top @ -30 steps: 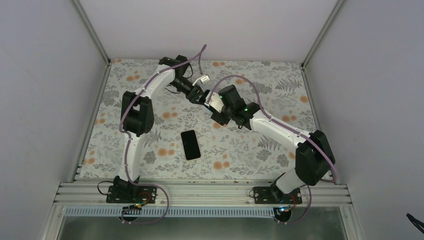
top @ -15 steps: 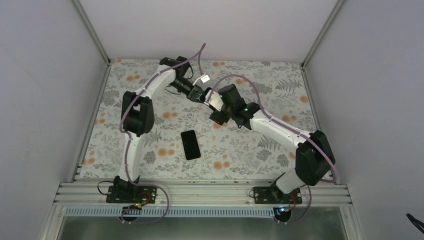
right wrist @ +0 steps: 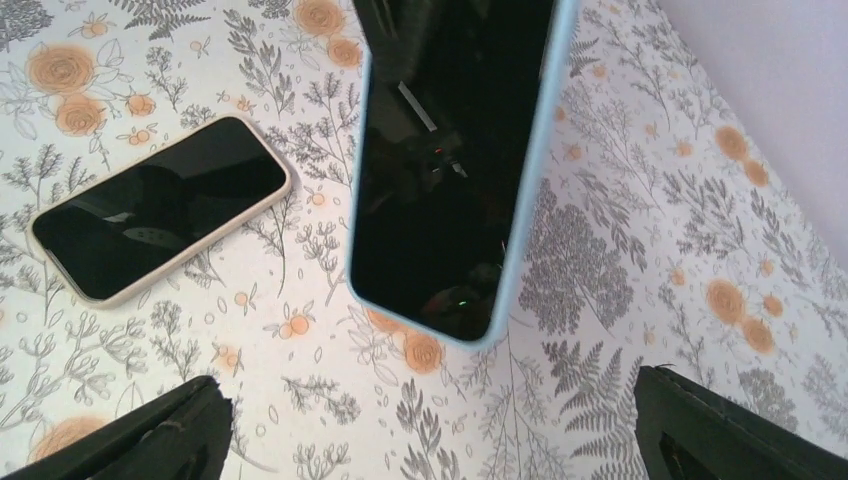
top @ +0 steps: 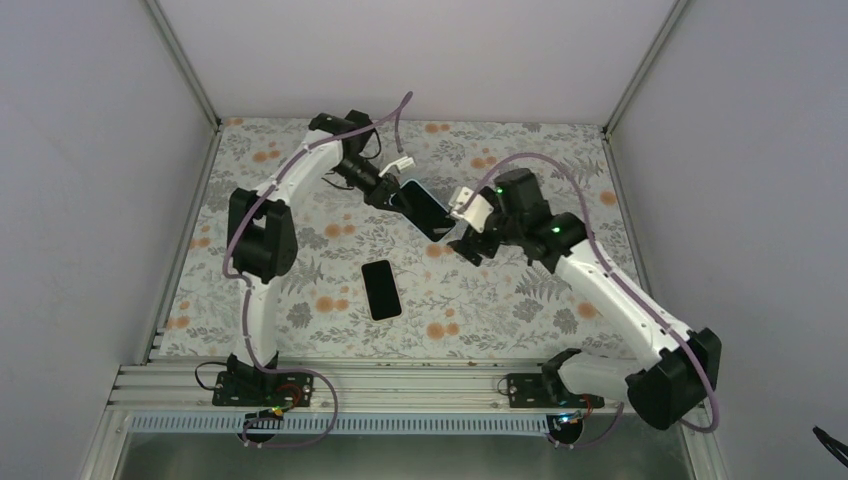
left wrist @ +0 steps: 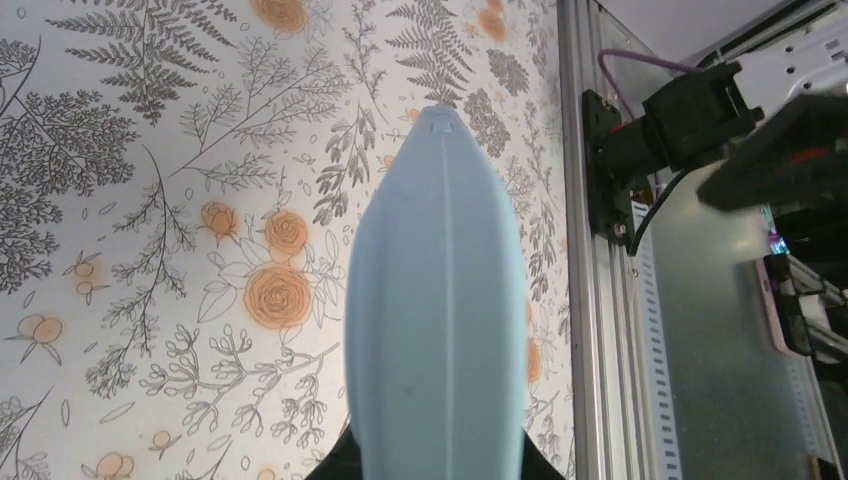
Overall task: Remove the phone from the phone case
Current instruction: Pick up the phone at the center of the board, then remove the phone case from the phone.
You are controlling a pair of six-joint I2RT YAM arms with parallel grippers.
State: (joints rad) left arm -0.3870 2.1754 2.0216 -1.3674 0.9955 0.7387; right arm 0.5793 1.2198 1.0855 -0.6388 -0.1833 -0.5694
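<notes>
A light blue phone case [top: 425, 208] hangs above the table at the back centre, and my left gripper [top: 388, 195] is shut on its far end. In the left wrist view the blue back of the phone case [left wrist: 440, 300] runs out from my left gripper [left wrist: 436, 465]. In the right wrist view a glossy black phone [right wrist: 450, 150] fills the phone case [right wrist: 530, 200]. My right gripper [top: 468, 235] is just right of the case's free end, not touching it. Wide open, the right gripper [right wrist: 430, 440] has its fingertips [right wrist: 130, 440] well apart.
A second phone [top: 381, 289] with a pale beige rim lies face up on the flowered table [top: 520, 300], near the middle; the same second phone [right wrist: 160, 205] lies left of the blue case. The metal rail [top: 400, 385] runs along the near edge.
My left gripper has shut on the blue case and now holds it alone. My right gripper has opened fully and drawn back to the right, away from the case.
</notes>
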